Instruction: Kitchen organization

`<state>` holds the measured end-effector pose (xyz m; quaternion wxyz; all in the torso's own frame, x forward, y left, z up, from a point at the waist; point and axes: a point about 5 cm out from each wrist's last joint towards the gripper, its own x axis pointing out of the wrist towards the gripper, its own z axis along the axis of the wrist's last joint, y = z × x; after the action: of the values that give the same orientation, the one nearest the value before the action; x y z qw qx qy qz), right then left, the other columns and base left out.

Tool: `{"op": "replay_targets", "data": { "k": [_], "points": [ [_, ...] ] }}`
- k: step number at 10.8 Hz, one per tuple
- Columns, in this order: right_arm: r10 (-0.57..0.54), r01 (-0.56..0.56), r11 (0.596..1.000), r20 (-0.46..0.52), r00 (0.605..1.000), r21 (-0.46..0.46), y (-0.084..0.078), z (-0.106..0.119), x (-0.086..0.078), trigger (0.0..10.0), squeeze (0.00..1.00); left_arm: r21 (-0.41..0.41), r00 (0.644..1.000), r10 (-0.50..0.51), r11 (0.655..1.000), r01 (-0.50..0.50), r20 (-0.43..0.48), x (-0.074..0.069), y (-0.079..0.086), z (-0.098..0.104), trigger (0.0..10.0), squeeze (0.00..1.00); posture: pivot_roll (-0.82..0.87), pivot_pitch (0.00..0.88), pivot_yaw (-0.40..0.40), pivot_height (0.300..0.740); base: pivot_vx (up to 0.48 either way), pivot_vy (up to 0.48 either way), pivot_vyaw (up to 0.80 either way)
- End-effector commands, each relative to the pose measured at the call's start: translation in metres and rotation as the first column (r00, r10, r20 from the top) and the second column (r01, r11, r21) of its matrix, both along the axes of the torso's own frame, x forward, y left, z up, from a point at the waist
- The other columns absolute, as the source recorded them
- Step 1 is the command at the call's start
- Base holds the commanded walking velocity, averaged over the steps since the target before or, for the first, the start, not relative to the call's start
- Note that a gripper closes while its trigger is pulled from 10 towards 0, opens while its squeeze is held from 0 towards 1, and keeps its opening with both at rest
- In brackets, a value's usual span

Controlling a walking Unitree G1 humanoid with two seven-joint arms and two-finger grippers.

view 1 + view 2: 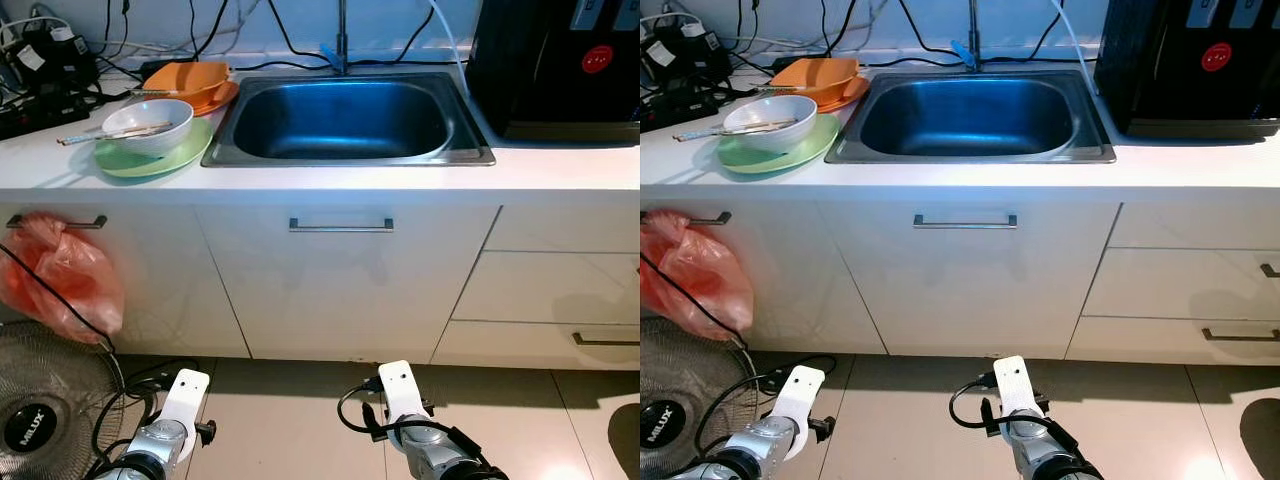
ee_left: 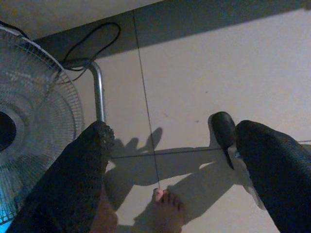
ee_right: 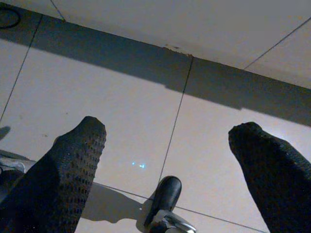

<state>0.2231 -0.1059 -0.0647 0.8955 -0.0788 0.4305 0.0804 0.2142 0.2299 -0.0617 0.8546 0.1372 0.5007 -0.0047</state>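
Head views first: you face a white table [image 1: 330, 180] with a steel sink [image 1: 345, 120] sunk in its middle. Left of the sink sits a white bowl [image 1: 148, 125] on a green plate [image 1: 165, 158], with chopsticks [image 1: 112, 133] lying across the bowl's rim. Just behind them an orange bowl [image 1: 188, 78] rests on an orange plate [image 1: 218, 98], touching the sink's left edge. A black appliance [image 1: 555, 65] stands at the right end, and cables and a power strip [image 1: 40, 110] crowd the far left. Below, an orange plastic bag [image 1: 60, 275] hangs from a cupboard handle, with a fan [image 1: 45, 405] on the floor under it. Both arms hang low over the tiled floor [image 1: 290, 410].

Left wrist view: your left pincer [image 2: 172, 160] is spread wide apart, holding nothing, above the floor beside the fan; a person's bare toes [image 2: 166, 199] show below it.

Right wrist view: your right pincer [image 3: 167, 155] is likewise spread wide, holding nothing, over the floor near the cupboard base.
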Motion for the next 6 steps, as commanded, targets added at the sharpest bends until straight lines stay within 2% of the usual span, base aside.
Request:
{"op": "replay_targets", "data": {
  "k": [1,2,6],
  "points": [
    [-0.015,0.015,1.000,0.015,1.000,0.011,0.0036,0.0030,0.0040,10.0,0.00,0.030,1.000,-0.005,1.000,0.005,-0.001,0.0011,0.0062,0.0023,10.0,0.00,0.05,0.000,0.103,0.740,0.000,0.000,0.00],
    [-0.020,0.020,1.000,0.019,1.000,0.016,0.0027,0.0032,0.0044,10.0,0.00,0.039,1.000,-0.029,0.999,0.030,-0.003,0.0021,0.0053,0.0026,10.0,0.00,0.05,0.000,0.103,0.740,0.000,0.000,0.00],
    [-0.013,0.013,1.000,0.019,1.000,0.012,0.0029,0.0040,0.0059,10.0,0.00,0.027,1.000,-0.010,1.000,0.010,0.006,0.0028,0.0049,0.0029,10.0,0.00,0.05,0.000,0.100,0.740,0.000,0.000,0.00]
  ]
}}
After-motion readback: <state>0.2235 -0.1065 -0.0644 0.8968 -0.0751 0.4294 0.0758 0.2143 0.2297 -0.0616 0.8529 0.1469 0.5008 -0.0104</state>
